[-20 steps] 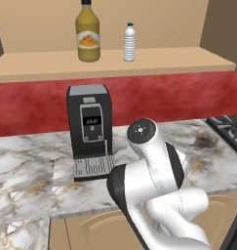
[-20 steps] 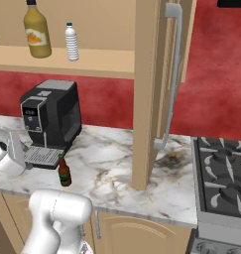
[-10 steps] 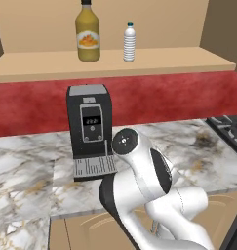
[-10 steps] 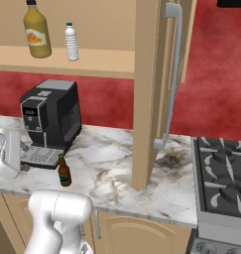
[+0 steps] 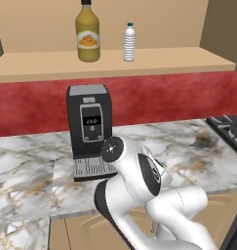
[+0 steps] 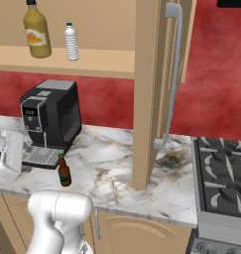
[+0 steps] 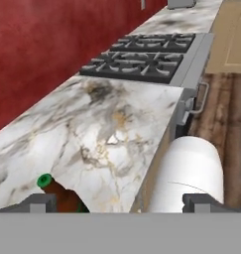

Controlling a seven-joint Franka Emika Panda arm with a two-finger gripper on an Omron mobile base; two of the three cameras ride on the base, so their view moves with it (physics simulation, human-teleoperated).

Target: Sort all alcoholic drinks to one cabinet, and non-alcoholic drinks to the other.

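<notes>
The work surface is a white marble counter with grey and tan veining (image 6: 112, 158), backed by a deep red wall (image 5: 37, 107) and set over light tan base cabinets (image 6: 137, 233). A black gas stove with cast grates (image 6: 223, 171) adjoins the counter at its right end; in the hand view the same stove (image 7: 142, 57) lies beyond the marble, with brown wood flooring (image 7: 226, 104) alongside.

A black coffee machine with a small front display (image 5: 89, 129) stands on the counter against the red wall. The small dark brown beer bottle with a green cap (image 6: 64, 171) stands upright on the marble just in front of and to the right of the machine's drip tray, near the counter's front edge. In the hand view this bottle (image 7: 60, 196) appears at the lower left, close to the left fingertip (image 7: 40, 202).

The wide wall cabinet with a long light tan wooden shelf (image 5: 139, 61) hangs above the counter. On the shelf stand the large yellow-orange juice bottle with an orange label (image 5: 87, 33) and, just to its right, the small clear ribbed water bottle (image 5: 129, 43), near each other but apparently not touching.

The two-finger gripper (image 7: 120, 203) has its fingers spread fully apart and holds nothing. The white arm folds low in front of the counter.
</notes>
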